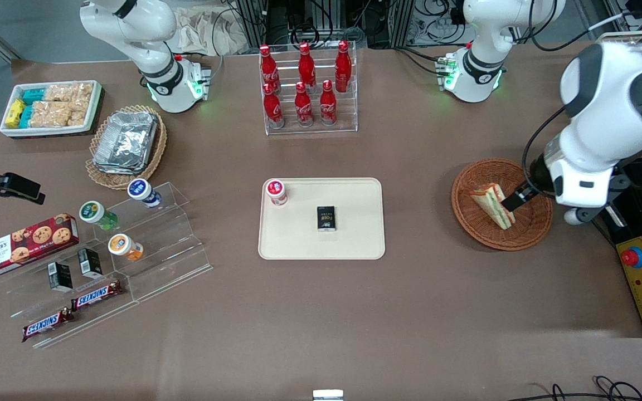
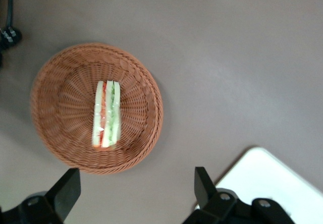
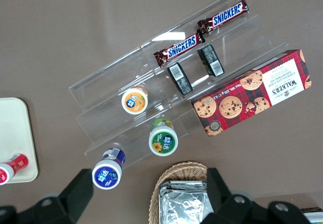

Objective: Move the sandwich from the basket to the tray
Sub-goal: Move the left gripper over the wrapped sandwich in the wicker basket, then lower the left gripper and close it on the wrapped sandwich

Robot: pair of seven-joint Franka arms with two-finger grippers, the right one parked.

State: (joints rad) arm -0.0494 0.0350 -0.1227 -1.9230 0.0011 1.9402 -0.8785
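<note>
The gripper (image 2: pixel 133 188) hovered above the basket (image 1: pixel 533 228), jaws wide and empty, as the sandwich (image 1: pixel 492 206) lay at its centre; descent and grasp seemingly came next, then the tray (image 1: pixel 354 239).

Left-arm gripper (image 2: pixel 132 193) above round reddish-brown wicker basket (image 1: pixel 533 234), fingers apart. Bare table (image 1: pixel 418 223) between basket and flat beige tray (image 1: pixel 360 245); red-capped bottle (image 1: pixel 277 192), small black box (image 1: pixel 326 218) on tray.

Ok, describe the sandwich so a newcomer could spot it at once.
Find the reddish-brown wicker basket toward the working arm's end of the table, beside the beige tray. The sandwich lies in it, under the open gripper. It is the basket's only content: a pale wedge striped green and orange-red.
</note>
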